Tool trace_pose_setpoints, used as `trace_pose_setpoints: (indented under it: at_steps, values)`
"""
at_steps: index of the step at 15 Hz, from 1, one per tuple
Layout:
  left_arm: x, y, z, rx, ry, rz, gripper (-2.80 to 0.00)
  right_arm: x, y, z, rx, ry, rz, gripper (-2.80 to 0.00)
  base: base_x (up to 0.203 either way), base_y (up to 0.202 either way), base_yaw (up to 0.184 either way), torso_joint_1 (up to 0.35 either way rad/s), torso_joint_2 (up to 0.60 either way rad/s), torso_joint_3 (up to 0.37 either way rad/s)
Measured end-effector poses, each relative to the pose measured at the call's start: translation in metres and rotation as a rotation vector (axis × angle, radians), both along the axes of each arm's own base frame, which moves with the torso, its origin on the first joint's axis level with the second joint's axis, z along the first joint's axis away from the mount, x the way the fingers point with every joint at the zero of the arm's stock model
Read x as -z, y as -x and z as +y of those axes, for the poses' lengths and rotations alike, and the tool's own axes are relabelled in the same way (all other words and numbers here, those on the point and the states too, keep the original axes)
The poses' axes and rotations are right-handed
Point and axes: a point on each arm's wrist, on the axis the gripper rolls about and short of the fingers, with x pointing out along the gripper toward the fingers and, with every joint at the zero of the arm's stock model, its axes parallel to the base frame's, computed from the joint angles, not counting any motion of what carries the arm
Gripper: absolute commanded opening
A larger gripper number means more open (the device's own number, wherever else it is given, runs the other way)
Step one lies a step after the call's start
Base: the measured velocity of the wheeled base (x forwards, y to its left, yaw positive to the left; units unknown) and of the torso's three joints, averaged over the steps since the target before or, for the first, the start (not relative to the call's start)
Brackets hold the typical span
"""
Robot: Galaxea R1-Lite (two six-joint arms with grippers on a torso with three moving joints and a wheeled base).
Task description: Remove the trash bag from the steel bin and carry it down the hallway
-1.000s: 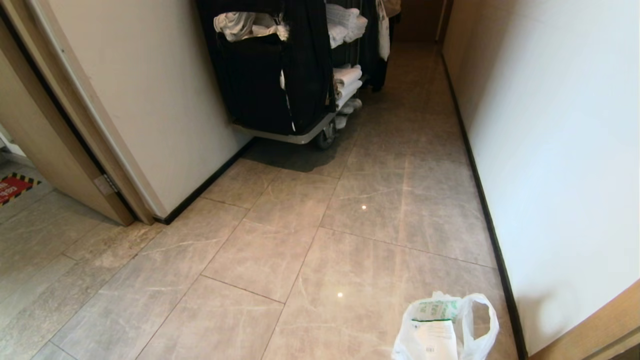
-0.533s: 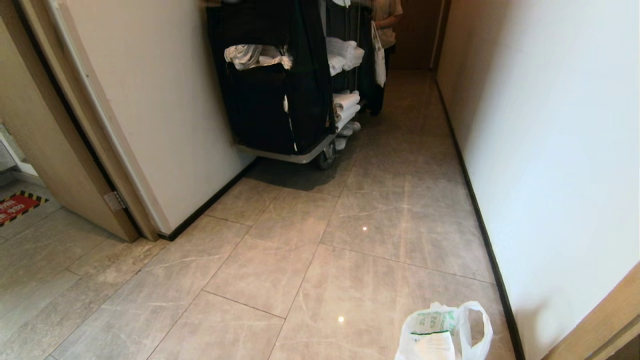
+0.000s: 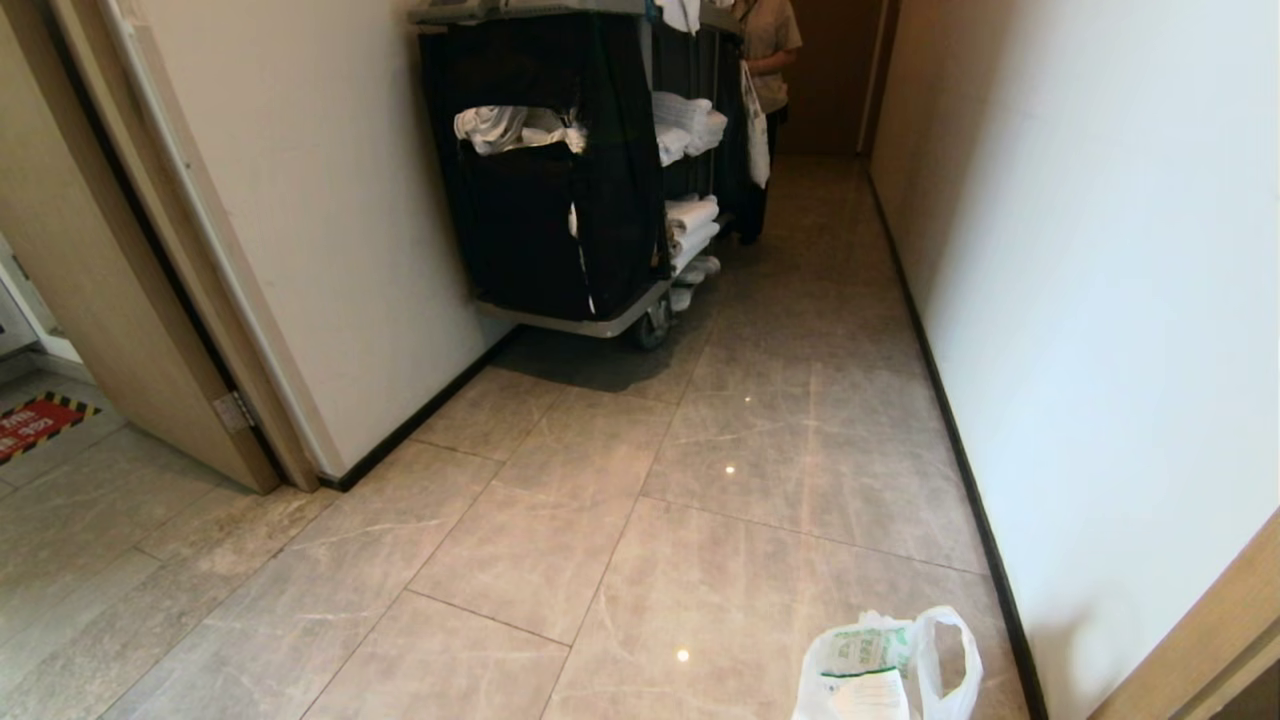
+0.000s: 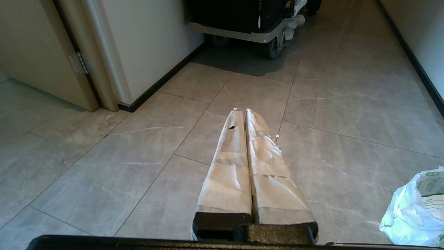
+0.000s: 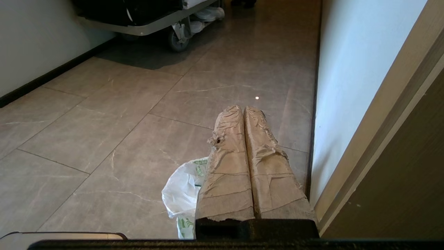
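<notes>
One trash bag w/ paper slip

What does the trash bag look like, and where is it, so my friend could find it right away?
Look down the hallway with shiny grey tiles and white walls; a black housekeeping cart stands far off on the left. The trash bag sits on the floor at the near end, close to the right wall. It is the only thin white plastic bag there, with green print, a loop handle and a white paper slip.

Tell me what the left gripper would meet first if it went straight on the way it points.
Probably bare hallway floor. The left gripper, shut and empty, points forward and slightly down over open tiles. The housekeeping cart stands farther along roughly that line; the trash bag lies off to one side. Depth is uncertain.
</notes>
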Motion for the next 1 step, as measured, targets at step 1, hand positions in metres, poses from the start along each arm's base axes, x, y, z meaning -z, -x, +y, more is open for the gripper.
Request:
trace_pose_setpoints:
  at_steps: [1]
  values:
    - [0.0000, 0.0000, 0.0000, 0.000, 0.000, 0.000, -2.80, 0.0000, 0.0000, 0.0000, 0.000, -0.003, 0.000, -2.80, 0.000, 0.000, 0.000, 0.000, 0.00, 0.000]
